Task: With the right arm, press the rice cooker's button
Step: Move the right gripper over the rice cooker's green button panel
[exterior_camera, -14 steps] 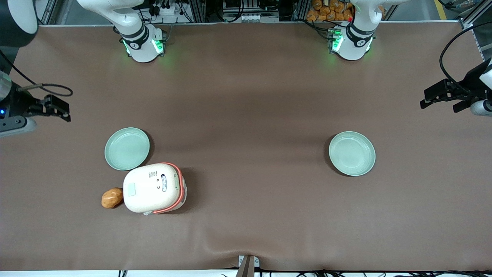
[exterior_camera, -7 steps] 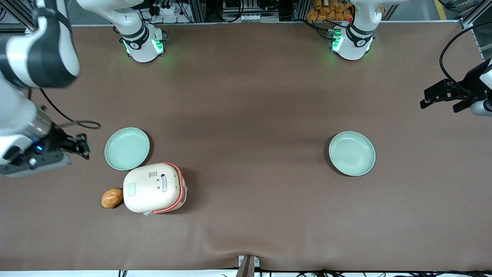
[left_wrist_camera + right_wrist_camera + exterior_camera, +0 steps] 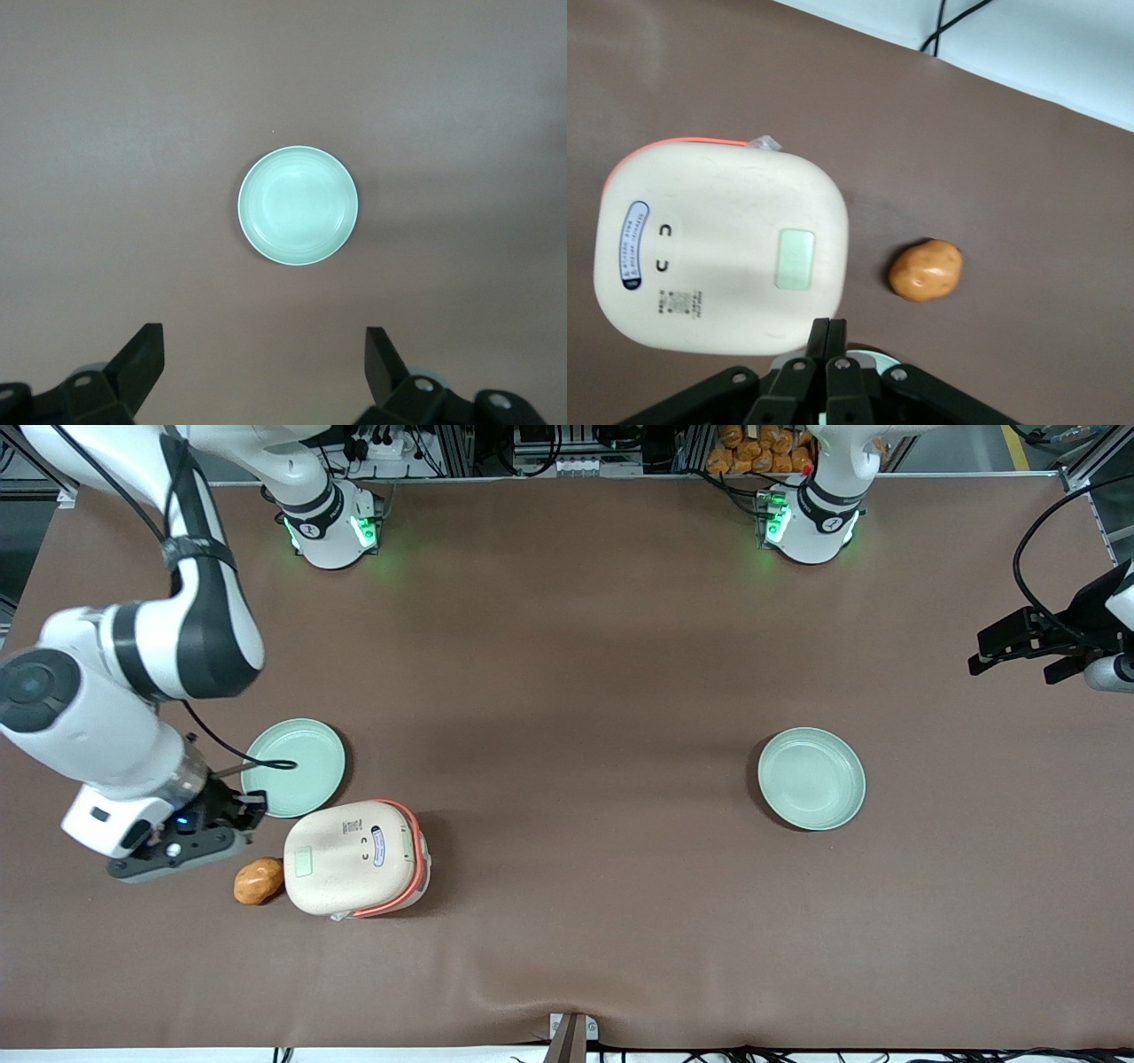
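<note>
Closed gripper [image 3: 251,812] of the right arm [image 3: 133,682] hovering beside the rice cooker [image 3: 353,857], fingertips pressed together in the wrist view, above the rim of a pale green plate [image 3: 294,767]. Potato [image 3: 258,880] beside the cooker toward the working arm's end; pale green rectangular button [image 3: 795,258] clearest from the wrist. Second plate [image 3: 811,778] toward the parked arm's end, wide brown table [image 3: 567,691] between.
</note>
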You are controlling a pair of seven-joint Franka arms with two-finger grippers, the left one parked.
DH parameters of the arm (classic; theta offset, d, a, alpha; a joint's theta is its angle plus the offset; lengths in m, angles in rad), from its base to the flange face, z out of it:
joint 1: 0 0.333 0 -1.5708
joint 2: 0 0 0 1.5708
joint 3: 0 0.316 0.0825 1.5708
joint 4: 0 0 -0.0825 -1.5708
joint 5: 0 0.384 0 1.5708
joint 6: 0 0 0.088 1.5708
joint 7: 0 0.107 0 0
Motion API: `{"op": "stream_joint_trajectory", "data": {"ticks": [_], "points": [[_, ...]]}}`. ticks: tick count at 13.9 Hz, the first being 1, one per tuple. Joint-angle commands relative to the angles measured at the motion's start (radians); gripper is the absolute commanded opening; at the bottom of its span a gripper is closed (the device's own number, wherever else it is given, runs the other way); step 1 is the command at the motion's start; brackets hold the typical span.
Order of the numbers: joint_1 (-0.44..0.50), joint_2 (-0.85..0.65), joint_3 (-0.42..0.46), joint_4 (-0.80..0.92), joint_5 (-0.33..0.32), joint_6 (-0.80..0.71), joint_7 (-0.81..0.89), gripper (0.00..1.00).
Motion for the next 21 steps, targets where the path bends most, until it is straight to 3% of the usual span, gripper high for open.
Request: {"op": "stream_joint_trajectory", "data": {"ticks": [1,21], "points": [[0.003,0.039,-0.005,0.011,0.041,0.036,0.007,0.0],[0.021,0.151,-0.005,0.005,0.042,0.148,0.006,0.0]]}}
